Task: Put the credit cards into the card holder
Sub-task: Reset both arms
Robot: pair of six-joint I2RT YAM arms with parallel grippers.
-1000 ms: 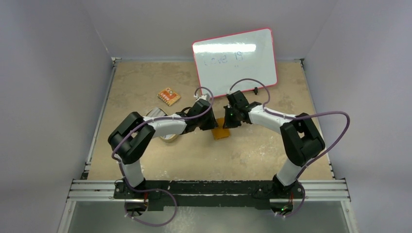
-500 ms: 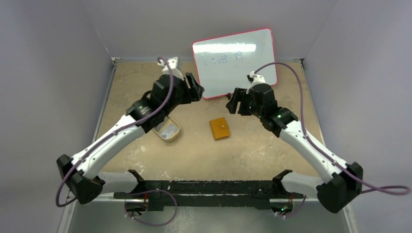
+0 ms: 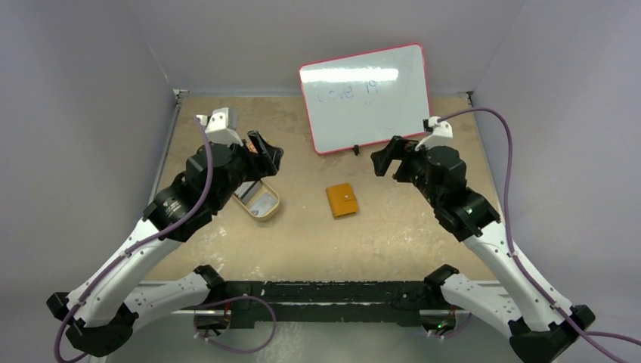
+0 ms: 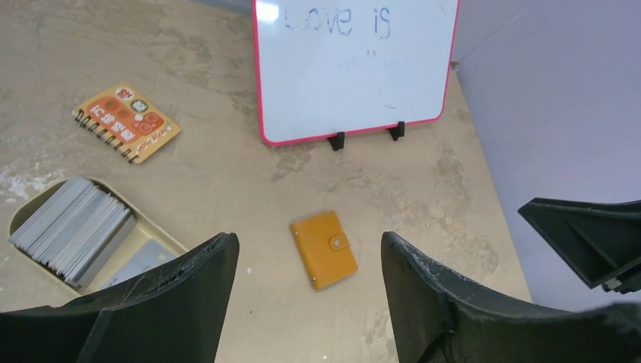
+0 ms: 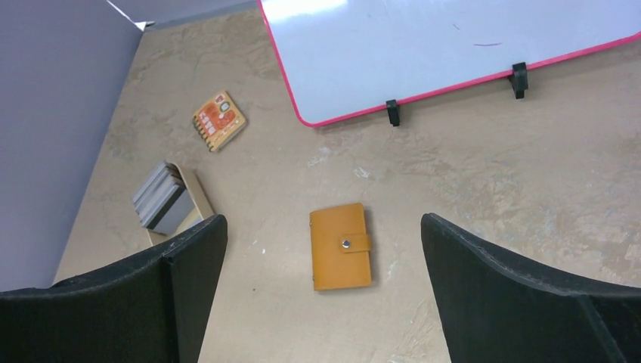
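The card holder [image 3: 342,200] is a small orange wallet lying flat and snapped shut mid-table, also clear in the left wrist view [image 4: 323,249] and the right wrist view [image 5: 341,246]. A stack of grey credit cards [image 4: 72,227] [image 5: 160,197], one showing a dark stripe, stands in a tan dish [image 3: 274,208] left of the holder. My left gripper [image 3: 266,151] [image 4: 308,238] hangs high over the dish area, open and empty. Raised to the holder's right, my right gripper [image 3: 387,157] [image 5: 323,219] is wide open with nothing in it.
A pink-framed whiteboard [image 3: 366,97] stands on small feet behind the holder. An orange patterned spiral notebook [image 4: 126,121] [image 5: 219,121] lies beyond the dish. Grey walls close in the table on three sides. The right gripper's dark fingers [image 4: 582,234] show at the left wrist view's right edge.
Both arms have lifted up and drawn back from the card holder, left arm to the left, right arm to the right. Both grippers went from shut to open. The holder stays on the table.
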